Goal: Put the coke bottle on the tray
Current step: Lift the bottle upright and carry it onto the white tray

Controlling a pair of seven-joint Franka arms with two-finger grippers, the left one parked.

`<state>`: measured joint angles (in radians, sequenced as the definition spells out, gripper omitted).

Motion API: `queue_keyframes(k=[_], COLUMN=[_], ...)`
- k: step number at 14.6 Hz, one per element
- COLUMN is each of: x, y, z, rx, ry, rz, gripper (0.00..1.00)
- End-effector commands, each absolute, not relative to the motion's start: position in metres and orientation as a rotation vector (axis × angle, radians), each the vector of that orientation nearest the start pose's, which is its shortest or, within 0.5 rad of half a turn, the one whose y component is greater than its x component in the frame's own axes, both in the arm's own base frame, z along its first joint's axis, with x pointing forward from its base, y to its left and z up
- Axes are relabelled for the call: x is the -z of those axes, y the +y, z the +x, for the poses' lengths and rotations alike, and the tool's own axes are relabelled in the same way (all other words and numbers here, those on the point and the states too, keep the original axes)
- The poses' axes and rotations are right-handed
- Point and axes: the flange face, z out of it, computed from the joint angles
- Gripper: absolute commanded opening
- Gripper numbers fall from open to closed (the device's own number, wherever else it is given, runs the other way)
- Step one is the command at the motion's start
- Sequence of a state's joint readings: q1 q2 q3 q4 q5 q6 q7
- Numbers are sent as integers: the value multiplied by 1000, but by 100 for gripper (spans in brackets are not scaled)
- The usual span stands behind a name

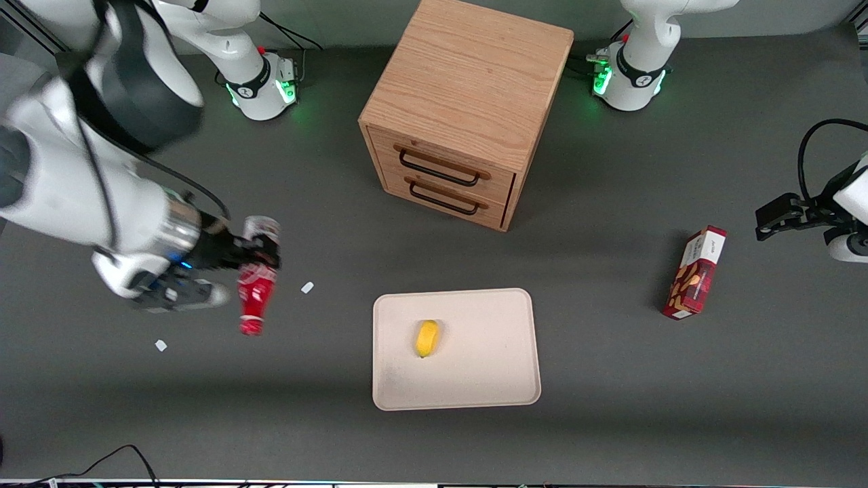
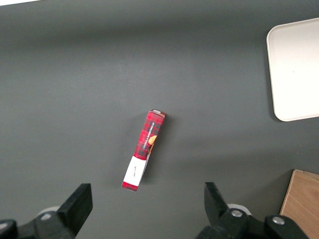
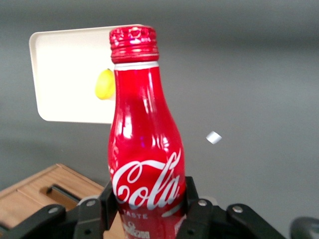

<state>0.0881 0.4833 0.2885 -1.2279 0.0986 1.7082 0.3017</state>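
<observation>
My gripper [image 1: 261, 254] is shut on the coke bottle [image 1: 255, 288], a slim red bottle with a white script logo, and holds it above the table toward the working arm's end. The bottle lies tilted, its red cap pointing toward the front camera and its silvery base away from it. In the right wrist view the bottle [image 3: 144, 144] stands between my two black fingers [image 3: 192, 199], which press on its lower body. The beige tray [image 1: 456, 349] lies flat in front of the cabinet, sideways from the bottle; it also shows in the right wrist view [image 3: 70, 74] and in the left wrist view [image 2: 294, 67].
A yellow fruit-shaped object [image 1: 426, 338] lies on the tray. A wooden two-drawer cabinet [image 1: 468, 112] stands farther from the front camera than the tray. A red snack box [image 1: 695, 272] lies toward the parked arm's end. Two small white scraps [image 1: 307, 287] lie near the bottle.
</observation>
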Motion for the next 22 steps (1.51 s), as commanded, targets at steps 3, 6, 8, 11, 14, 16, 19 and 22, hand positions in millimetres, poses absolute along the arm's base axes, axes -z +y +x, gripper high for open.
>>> queue_keyframes(k=[3, 6, 8, 11, 14, 16, 19, 22], x=[-351, -290, -264, -233, -213, -207, -201, -198], y=[271, 293, 313, 325, 333, 333, 333, 331], z=[713, 724, 724, 724, 720, 720, 719, 719], rx=[-92, -110, -110, -69, -45, -43, -43, -38], ry=[63, 255, 344, 370, 362, 363, 368, 355], rz=[-2812, -2770, -2748, -2732, -2757, -2761, -2760, -2772], gripper=[0, 0, 0, 0, 0, 0, 0, 61])
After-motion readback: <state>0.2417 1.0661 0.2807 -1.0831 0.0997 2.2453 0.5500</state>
